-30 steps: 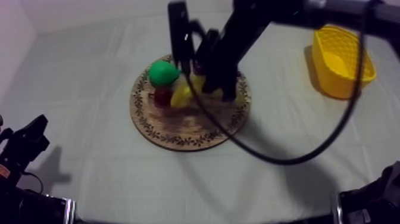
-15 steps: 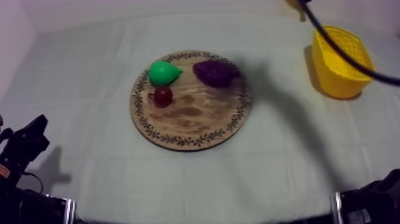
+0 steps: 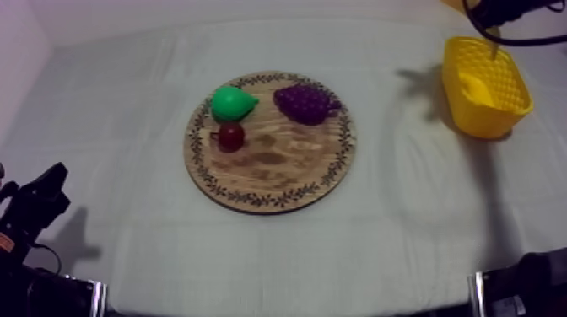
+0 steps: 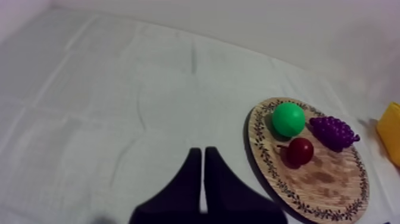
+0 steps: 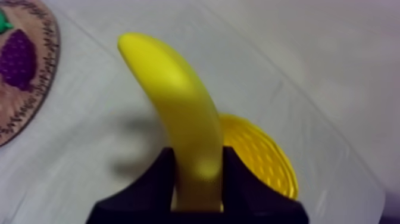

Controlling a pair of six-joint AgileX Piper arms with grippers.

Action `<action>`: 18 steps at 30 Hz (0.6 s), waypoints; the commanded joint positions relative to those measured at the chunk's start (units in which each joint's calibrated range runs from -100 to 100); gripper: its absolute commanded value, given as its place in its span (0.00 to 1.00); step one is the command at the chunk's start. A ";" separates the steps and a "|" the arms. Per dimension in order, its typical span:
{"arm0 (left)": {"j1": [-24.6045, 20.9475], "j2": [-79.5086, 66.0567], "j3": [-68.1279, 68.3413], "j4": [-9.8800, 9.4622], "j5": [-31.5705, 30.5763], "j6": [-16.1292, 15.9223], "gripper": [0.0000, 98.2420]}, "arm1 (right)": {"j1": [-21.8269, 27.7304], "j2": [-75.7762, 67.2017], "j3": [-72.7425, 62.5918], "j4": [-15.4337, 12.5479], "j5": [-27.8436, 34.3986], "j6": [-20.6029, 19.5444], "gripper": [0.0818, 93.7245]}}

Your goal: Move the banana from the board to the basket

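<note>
From above, your right arm (image 3: 504,10) comes in at the upper right, over the yellow basket (image 3: 499,110), a latticed tub. The round wooden board (image 3: 270,181), patterned at the rim, carries a green pear (image 3: 232,102), a knobbly bunch of grapes (image 3: 305,103) and a small red fruit (image 3: 231,136) on the cloth-covered counter (image 3: 396,236). Your left arm (image 3: 34,206) sits low at the left edge.

In the left wrist view, the left jaws lie closed together, a narrow empty wedge beside the board.

In the right wrist view, the right jaws grip the banana (image 5: 178,101), smooth and curved, by its lower end between the black fingers (image 5: 156,179). The basket shows just past it.
</note>
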 commanded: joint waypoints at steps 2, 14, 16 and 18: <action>0.00 0.00 -0.03 -0.03 0.00 -0.02 0.00 | 1.98 2.98 0.78 0.49 -1.87 -0.28 0.18; 0.00 0.00 -0.03 -0.03 0.00 -0.01 0.00 | 4.57 13.48 -1.65 2.40 -5.93 -2.31 0.19; 0.00 0.00 -0.03 -0.03 0.00 -0.01 0.00 | 4.88 14.63 -1.98 2.64 -6.08 -2.49 0.21; 0.00 0.00 -0.03 -0.03 0.00 0.00 0.00 | 5.08 15.40 -1.82 2.95 -6.47 -2.93 0.23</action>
